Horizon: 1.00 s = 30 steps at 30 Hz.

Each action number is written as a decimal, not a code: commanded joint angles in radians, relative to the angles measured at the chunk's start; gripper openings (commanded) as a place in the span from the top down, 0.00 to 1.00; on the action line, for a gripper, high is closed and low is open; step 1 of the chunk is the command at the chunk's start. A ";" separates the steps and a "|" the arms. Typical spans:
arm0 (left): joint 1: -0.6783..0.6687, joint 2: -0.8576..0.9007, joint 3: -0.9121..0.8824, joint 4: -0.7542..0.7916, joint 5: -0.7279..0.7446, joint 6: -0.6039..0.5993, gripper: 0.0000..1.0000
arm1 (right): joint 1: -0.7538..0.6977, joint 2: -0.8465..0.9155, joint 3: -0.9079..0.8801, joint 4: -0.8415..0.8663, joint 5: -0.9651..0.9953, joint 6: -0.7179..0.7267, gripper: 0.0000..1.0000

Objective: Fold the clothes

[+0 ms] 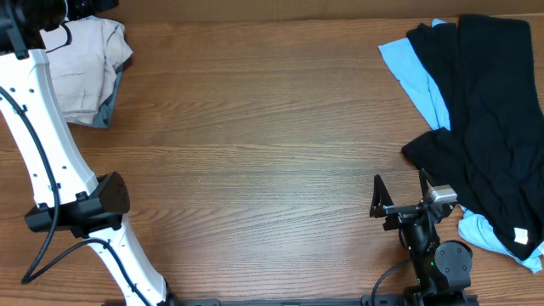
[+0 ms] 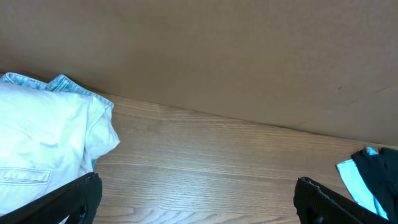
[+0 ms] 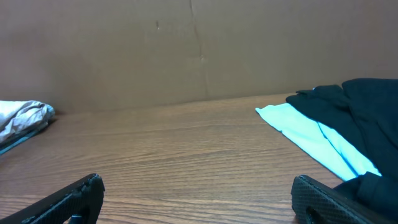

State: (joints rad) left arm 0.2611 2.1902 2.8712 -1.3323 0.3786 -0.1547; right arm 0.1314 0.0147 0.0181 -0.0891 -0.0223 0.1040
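Note:
A folded beige garment lies at the back left on top of a pale denim piece. In the left wrist view the beige garment and the denim are at the left. A black garment lies spread over a light-blue piece at the right, with a white label near its front end. My left gripper is open and empty beside the beige pile. My right gripper is open and empty, just left of the black garment's front edge.
The wooden table fills the view, with a brown wall behind it. The white left arm runs from the front left to the back left corner. The right arm's base is at the front edge.

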 commanded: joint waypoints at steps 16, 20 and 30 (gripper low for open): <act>-0.008 -0.008 0.003 0.000 0.011 -0.010 0.00 | -0.005 -0.012 -0.010 0.008 -0.002 0.000 0.00; -0.008 -0.008 0.003 0.000 0.011 -0.010 0.00 | -0.005 -0.012 -0.010 0.008 -0.002 0.000 0.00; -0.020 -0.017 0.003 -0.001 0.007 -0.010 0.00 | -0.005 -0.012 -0.010 0.008 -0.002 0.000 0.00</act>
State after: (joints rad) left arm 0.2611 2.1902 2.8708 -1.3327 0.3786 -0.1547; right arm 0.1314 0.0147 0.0181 -0.0891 -0.0223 0.1040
